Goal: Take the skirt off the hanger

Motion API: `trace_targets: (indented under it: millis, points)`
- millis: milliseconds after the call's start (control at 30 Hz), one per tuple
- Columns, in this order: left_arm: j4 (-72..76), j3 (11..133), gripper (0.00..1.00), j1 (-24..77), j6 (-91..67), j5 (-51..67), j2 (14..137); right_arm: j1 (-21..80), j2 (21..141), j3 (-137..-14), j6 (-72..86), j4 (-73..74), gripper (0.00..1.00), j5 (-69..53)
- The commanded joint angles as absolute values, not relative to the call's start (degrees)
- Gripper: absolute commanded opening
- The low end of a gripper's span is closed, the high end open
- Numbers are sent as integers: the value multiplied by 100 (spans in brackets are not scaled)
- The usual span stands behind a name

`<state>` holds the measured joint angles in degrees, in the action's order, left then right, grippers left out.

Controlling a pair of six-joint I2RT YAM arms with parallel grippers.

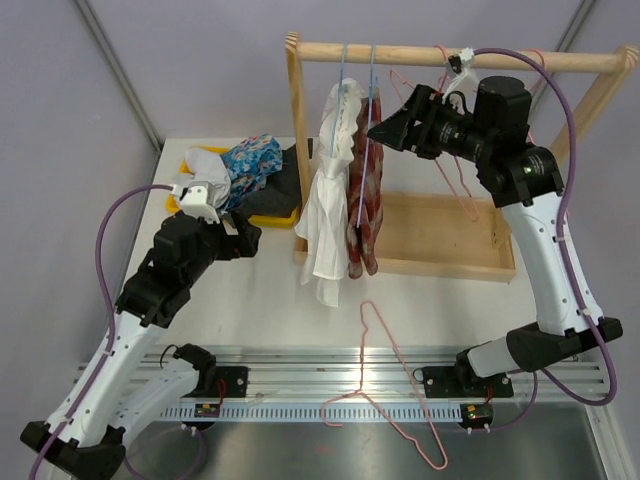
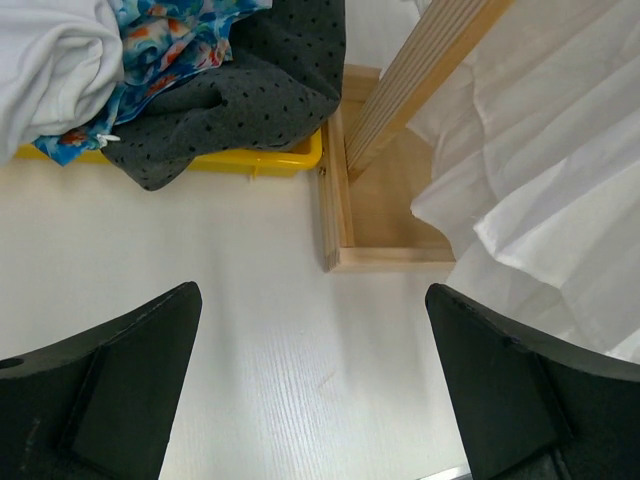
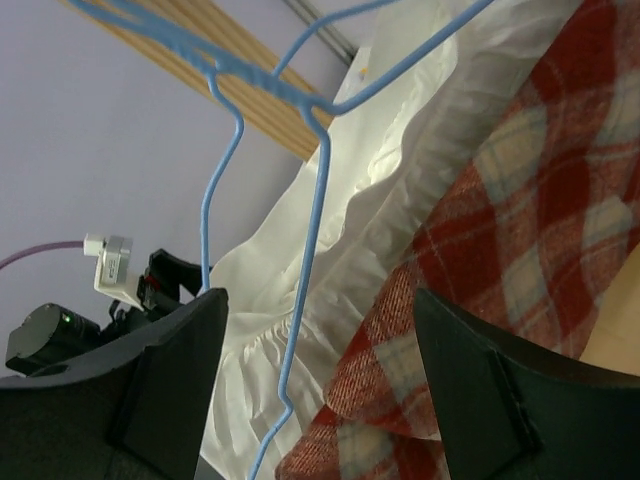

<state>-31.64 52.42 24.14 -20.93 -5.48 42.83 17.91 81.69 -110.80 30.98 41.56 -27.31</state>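
A red plaid skirt (image 1: 365, 200) and a white ruffled garment (image 1: 325, 215) hang side by side on blue wire hangers (image 1: 372, 80) from the wooden rack's top rail (image 1: 420, 55). My right gripper (image 1: 378, 130) is open, level with the top of the plaid skirt and just to its right. In the right wrist view its open fingers (image 3: 320, 370) frame a blue hanger wire (image 3: 318, 200), the white garment (image 3: 300, 250) and the plaid skirt (image 3: 520, 200). My left gripper (image 1: 250, 235) is open and empty above the table (image 2: 315, 390), left of the white garment's hem (image 2: 540, 150).
A yellow tray (image 1: 180, 205) at the back left holds a pile of white, blue floral and dark dotted clothes (image 2: 250, 90). The rack's post (image 2: 420, 80) and base (image 2: 345, 220) stand beside it. A pink hanger (image 1: 455, 170) hangs on the rail; another (image 1: 395, 385) lies at the table's front.
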Motion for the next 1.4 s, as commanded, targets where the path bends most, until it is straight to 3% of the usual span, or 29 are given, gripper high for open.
trace_targets:
  millis: [0,67,233,300,333,433,633,1000,1367]
  points:
    - [-2909,5502,99,2575,-2171,-852,4289,2169,8542,-11171,2883,3850,82,-2374]
    - [-2935,5537,99,2645,-2171,-896,4307,2319,8648,-11162,2918,3718,81,-2268]
    - [-2944,5520,99,2803,-2171,-914,4245,2584,8859,-11066,2997,3516,66,-2066]
    - [-2936,5520,99,2900,-2171,-932,4210,2593,8868,-10978,3032,3463,46,-2013]
    - [-2936,5520,99,2961,-2162,-993,4201,2593,8851,-10934,3041,3463,25,-1934]
    - [-2944,5528,99,3014,-2127,-1063,4210,2593,8781,-10933,3006,3551,4,-1750]
    - [-2918,5598,99,3155,-2136,-1134,4333,2593,8570,-11276,2725,4060,0,-1363]
    - [-3049,7056,99,3963,-1758,-1582,5123,2584,8596,-13587,2119,5535,0,-660]
    - [-3164,8076,99,4745,-1486,-1854,5853,2593,7849,-13149,1819,5827,0,-395]
